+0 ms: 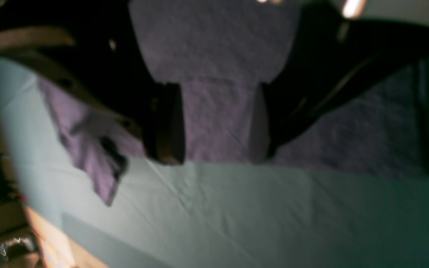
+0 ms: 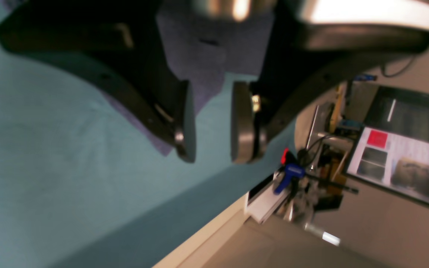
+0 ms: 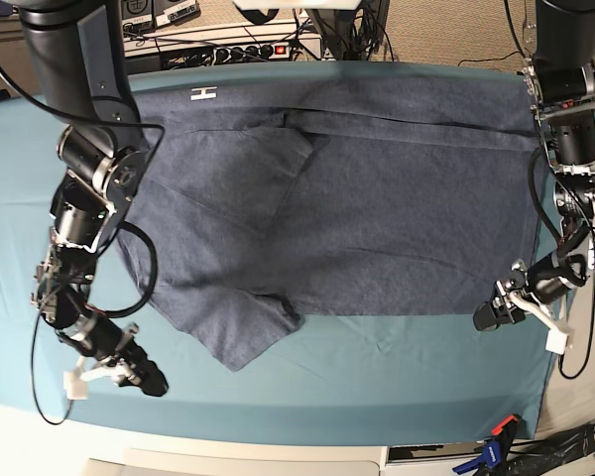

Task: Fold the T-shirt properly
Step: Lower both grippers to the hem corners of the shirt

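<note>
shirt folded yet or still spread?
Mostly spread: the T-shirt lies flat across the table cloth, one sleeve sticking out, a fold visible.

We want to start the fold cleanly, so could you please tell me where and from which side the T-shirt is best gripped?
Probably at the near hem of the T-shirt, at its corner by the open left claw, coming in low from the table's front edge. The hem there lies straight and flat on the cloth, so a finger could slide under it. The right claw, also open, could take the sleeve that juts out toward it.

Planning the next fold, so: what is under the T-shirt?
The teal table cloth lies under the T-shirt, showing on all sides around it. What is beneath the shirt's middle is covered, so nothing else can be confirmed there.
</note>
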### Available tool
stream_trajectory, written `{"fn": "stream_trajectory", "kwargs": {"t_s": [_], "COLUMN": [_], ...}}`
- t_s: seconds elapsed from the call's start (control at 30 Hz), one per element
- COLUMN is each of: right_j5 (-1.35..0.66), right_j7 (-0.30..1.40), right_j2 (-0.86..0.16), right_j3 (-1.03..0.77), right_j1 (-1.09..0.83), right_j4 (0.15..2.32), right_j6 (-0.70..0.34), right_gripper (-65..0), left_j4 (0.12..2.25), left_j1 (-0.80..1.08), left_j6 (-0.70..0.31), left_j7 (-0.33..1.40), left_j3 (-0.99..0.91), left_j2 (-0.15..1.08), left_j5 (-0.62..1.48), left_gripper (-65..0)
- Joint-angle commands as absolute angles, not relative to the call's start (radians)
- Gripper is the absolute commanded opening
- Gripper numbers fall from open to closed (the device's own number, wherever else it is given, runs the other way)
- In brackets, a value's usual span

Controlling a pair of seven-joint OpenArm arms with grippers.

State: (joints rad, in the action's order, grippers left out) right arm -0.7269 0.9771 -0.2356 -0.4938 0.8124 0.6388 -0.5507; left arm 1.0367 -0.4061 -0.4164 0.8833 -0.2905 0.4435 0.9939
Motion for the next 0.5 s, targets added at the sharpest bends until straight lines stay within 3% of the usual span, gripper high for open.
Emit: {"fn": "stream_trajectory", "kwargs": {"t_s": [0.0,0.23,0.47], "right_j5": [-0.763,-0.759,-0.759], "right_j7": [0.968,0.985,0.999], "right_j2": [-0.257,-0.294,-0.327], "right_j3": [-0.495,-0.494,-0.491], "right_j1": [0.853,0.852,0.833], "right_j4": [0.647,0.644,0.644], "right_j6": [-0.566,-0.587,-0.611], "right_gripper": [-47.4,-47.4,-47.4], "left_j4": [1.037,0.992,0.992], "left_j1": [-0.434,-0.434,-0.435], "left_j6": [-0.43,-0.448,-0.457], "left_j7": [0.877,0.899,0.898], "left_j3": [-0.297,-0.297,-0.297], "left_j2": [0.466,0.488,0.598], "left_j5": [1.035,1.063,1.054], "left_gripper": [-34.5,-34.5,-34.5]}}
